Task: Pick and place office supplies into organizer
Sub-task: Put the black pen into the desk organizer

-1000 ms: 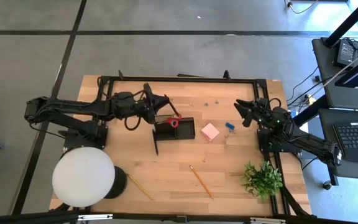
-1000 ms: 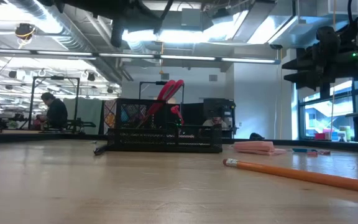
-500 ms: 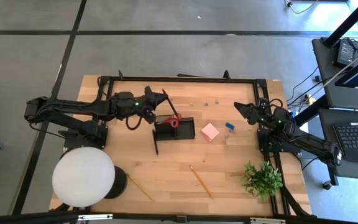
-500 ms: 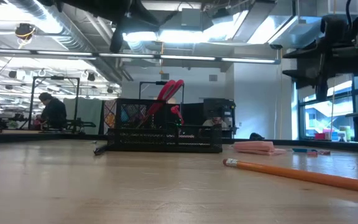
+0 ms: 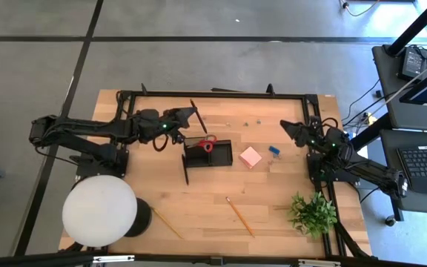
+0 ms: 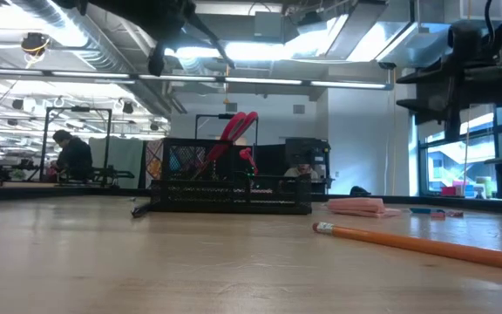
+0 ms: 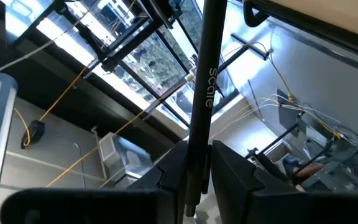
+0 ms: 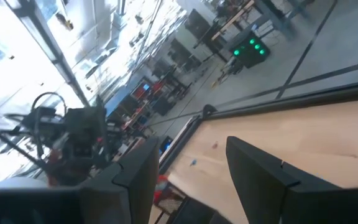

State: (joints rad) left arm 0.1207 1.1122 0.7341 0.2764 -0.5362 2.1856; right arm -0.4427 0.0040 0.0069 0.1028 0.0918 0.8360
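Note:
My left gripper [image 5: 187, 117] hovers left of and beyond the black organizer [image 5: 209, 154], shut on a thin black pen [image 7: 205, 81]. Red-handled scissors [image 5: 208, 143] stand in the organizer with their handles up [image 6: 239, 129]. On the table to its right lie a pink sticky-note block [image 5: 250, 156] and a small blue piece [image 5: 274, 150]. Another black pen [image 5: 186, 173] lies by the organizer's left near corner. Two pencils [image 5: 239, 216] [image 5: 167, 222] lie nearer the front edge. My right gripper [image 5: 290, 130] waits open at the right, holding nothing. My left gripper pinches the pen's shaft [image 7: 195, 163] between its two fingers, near one end, with the long part [image 7: 209, 56] sticking out past them. The fingers come level from the table's left and lie across the pen. The pen is lifted clear, high above the table.
A large white round lamp [image 5: 99, 210] stands at the near left and a green plant [image 5: 313, 213] at the near right. A black frame [image 5: 221, 94] runs along the table's far and side edges. Bare wood lies in front of the organizer.
My left gripper has rolled about its own line without leaving its place. The pen it holds has turned with it: its long end still points toward the organizer, and its short end now points toward the table's far edge. My right gripper has also rolled a little in place.

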